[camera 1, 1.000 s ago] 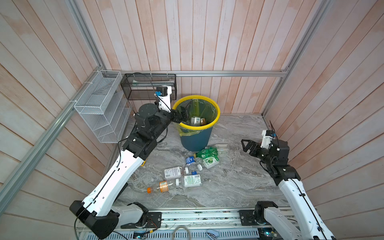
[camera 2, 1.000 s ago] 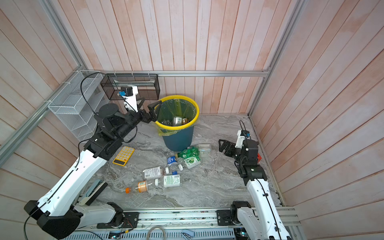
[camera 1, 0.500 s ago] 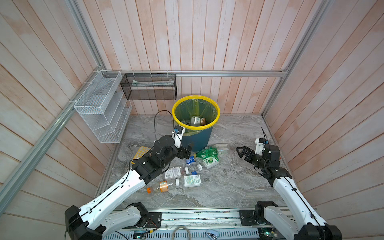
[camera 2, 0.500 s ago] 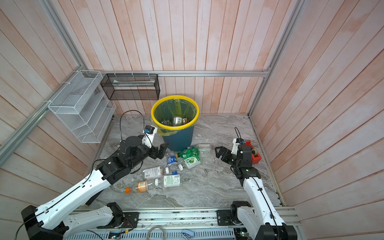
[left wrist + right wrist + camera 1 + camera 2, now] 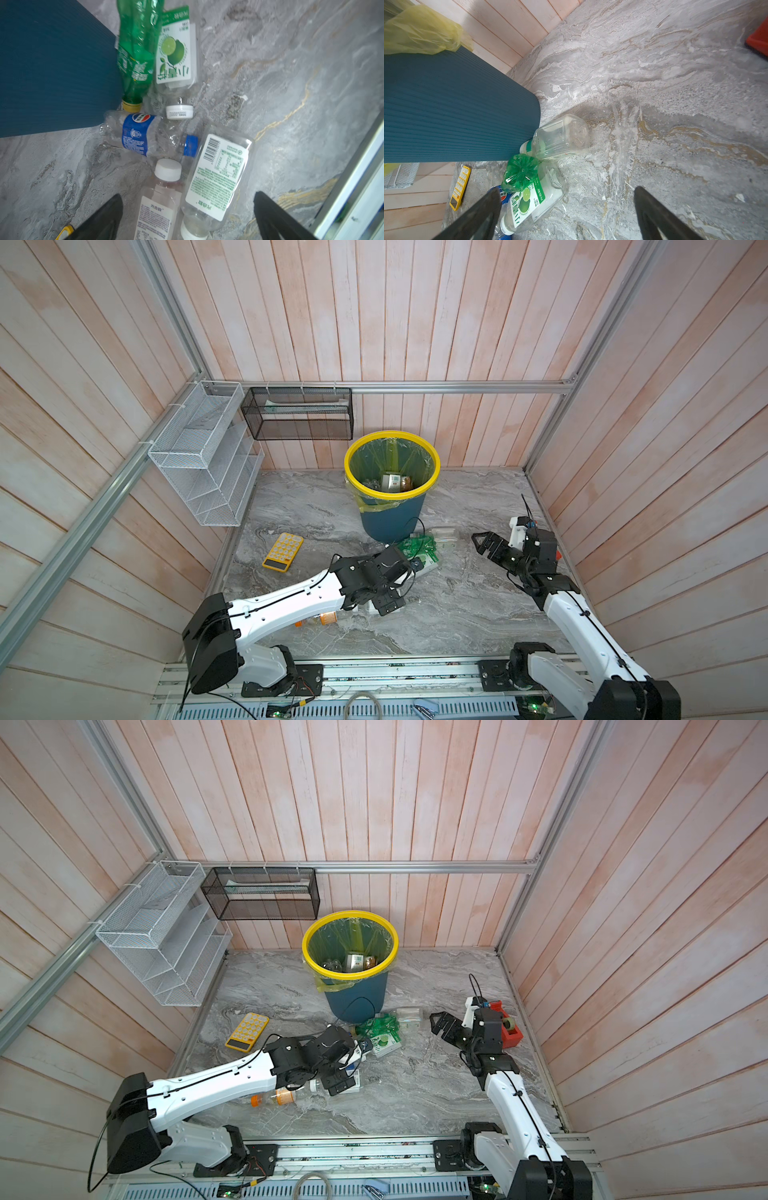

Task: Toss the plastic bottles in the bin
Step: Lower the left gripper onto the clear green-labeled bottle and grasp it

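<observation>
1. Plastic bottles lie clustered on the surface at the foot of the bin; some are already inside.
2. Left end effector, wide open and empty, is poised over two side-by-side bottles; closing may pinch both or squirt one away.
3. Right end effector, likewise open and empty, hangs near the bin.

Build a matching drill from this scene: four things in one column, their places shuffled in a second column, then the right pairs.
Things
1. crumpled green plastic bottle
2. flat yellow calculator
3. red tape dispenser
4. black wire-mesh basket

Places
A. hung on the back wall
B. close to the right side wall
C. lying at the foot of the round teal bin
D. alone on the marble tabletop, left of the bin in both top views

Pairs: 1-C, 2-D, 3-B, 4-A
</observation>
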Tool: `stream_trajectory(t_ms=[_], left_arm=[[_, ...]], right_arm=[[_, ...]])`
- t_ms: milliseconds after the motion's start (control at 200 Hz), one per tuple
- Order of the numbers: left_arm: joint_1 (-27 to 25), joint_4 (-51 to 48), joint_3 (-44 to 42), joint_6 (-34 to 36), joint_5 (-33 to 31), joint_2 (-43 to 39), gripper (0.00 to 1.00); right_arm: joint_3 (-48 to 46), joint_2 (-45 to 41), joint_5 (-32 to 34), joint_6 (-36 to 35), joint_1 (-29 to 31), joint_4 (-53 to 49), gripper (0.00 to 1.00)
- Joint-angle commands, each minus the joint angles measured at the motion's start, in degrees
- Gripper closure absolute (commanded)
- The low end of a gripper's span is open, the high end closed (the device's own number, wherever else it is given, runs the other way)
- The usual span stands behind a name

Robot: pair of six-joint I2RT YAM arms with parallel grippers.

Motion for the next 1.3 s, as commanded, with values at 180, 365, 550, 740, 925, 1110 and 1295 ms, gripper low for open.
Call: stream_trajectory(t_ms=[180, 365, 550, 740, 925, 1110, 1295], left_arm=[[-0.79, -6.25, 2.2, 5.1, 1.16, 7.7, 0.06], [-0.79, -4.23, 1.71, 6.41, 1.07, 10.6, 0.06], [-0.62, -2.46, 1.82, 8.2, 2.18, 13.23, 0.06], [0.44, -1.53, 1.9, 9.73, 3.51, 15.83, 0.08], [0.66, -2.14, 2.93, 9.28, 7.47, 17.4, 0.13], [0.62, -2.32, 2.69, 7.88, 11.41, 17.18, 0.19], [0.33, -2.95, 1.99, 7.32, 11.2, 18.28, 0.2]], right_arm=[[0.14, 0.32, 1.09, -0.97, 0.25, 0.17, 0.0], [0.3, 0.54, 0.97, -1.48, 0.25, 0.45, 0.0], [-0.04, 0.65, 0.99, -1.9, 0.23, 0.42, 0.0], [-0.05, 0.33, 1.23, -2.55, 0.18, 0.07, 0.01], [-0.3, -0.1, 1.46, -2.91, 0.18, -0.2, 0.01], [-0.74, -0.52, 1.62, -3.15, 0.12, -0.29, 0.01], [-0.88, -0.49, 1.69, -3.18, 0.1, -0.2, 0.01]])
